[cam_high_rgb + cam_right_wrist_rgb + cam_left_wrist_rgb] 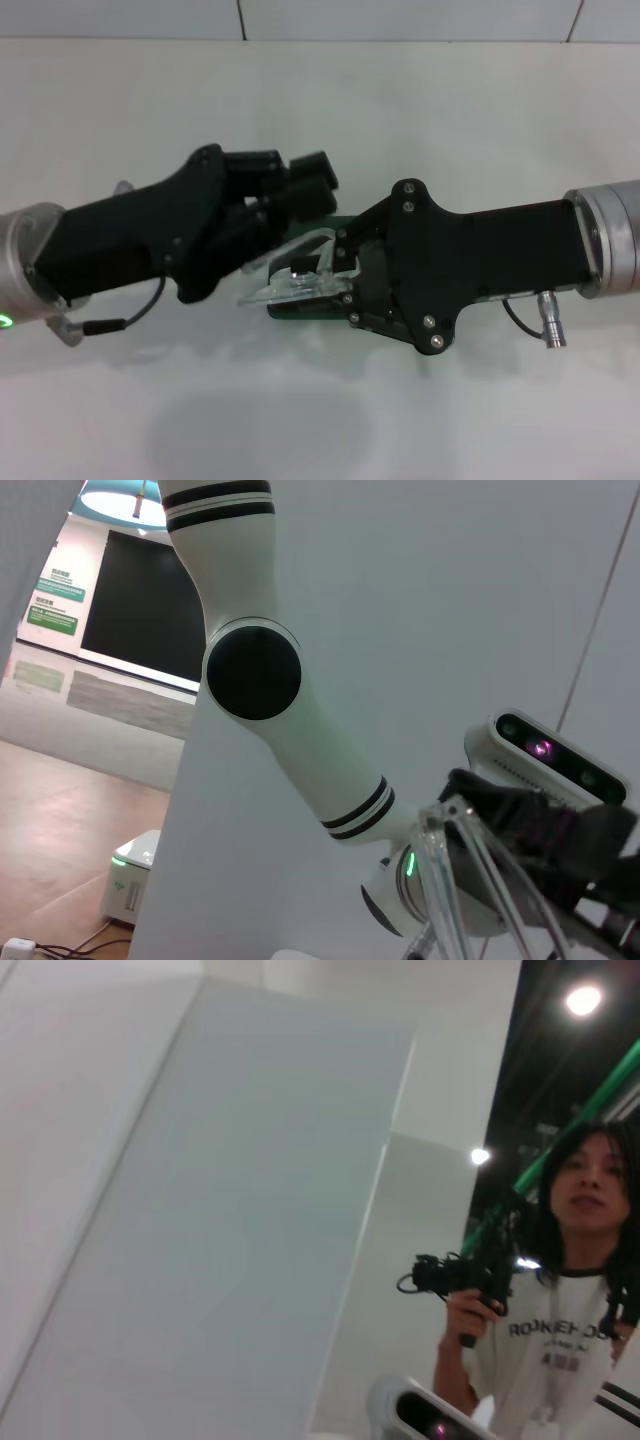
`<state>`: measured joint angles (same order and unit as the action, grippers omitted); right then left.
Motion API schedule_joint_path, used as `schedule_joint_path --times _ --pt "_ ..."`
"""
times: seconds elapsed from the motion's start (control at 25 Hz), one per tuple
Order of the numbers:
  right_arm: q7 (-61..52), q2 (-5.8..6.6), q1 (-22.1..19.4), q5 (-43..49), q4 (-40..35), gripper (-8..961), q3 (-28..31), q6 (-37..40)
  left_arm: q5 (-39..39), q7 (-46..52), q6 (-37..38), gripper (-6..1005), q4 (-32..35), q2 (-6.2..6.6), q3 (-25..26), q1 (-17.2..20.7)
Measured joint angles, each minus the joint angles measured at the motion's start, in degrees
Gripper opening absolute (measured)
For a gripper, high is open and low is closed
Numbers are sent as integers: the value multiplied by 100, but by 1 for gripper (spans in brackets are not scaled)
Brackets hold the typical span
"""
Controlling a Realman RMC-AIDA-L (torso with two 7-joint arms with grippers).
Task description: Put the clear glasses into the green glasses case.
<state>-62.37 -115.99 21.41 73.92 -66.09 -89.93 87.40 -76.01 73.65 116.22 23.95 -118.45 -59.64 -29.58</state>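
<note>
Glasses (295, 275) of clear plastic lie in the middle of the head view, between the two black grippers and over the green glasses case (305, 305). Their frame is tilted, and one thin temple arm rises toward the left gripper (300, 185). Of the case only a dark green strip shows under the glasses and under the right gripper (345, 275), with a small green corner behind that gripper; whether its lid is up or down I cannot tell. The case rests on the white table (320, 100).

The right gripper comes in from the right side and touches the clear glasses at their right end. It seems to hold them, but its fingers are covered by its own black body, so I cannot tell whether they are closed on the frame. The left gripper comes in from the left and sits just above and beside the glasses. Its two thick fingers (320, 170) point to the right, and I cannot tell whether they are spread or pressed together.

The right wrist view shows what the head view does not: the thin clear bars of the glasses (455, 880) very near its lens, and behind them the white left arm (300, 750) with its black joint.

The left wrist view shows no task thing, only white panels (230, 1210) and a person (570, 1290) holding a black camera (460, 1275).
</note>
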Motion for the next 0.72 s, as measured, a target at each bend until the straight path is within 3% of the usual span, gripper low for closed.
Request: schedule_joint_path --times 0.2,0.72 --pt "32 -3 -32 0 0 120 0 -10 -11 -1 6 155 17 -8 -195 -29" --pt "32 -2 -32 0 0 120 -7 -22 19 -67 6 154 -15 1 -116 12"
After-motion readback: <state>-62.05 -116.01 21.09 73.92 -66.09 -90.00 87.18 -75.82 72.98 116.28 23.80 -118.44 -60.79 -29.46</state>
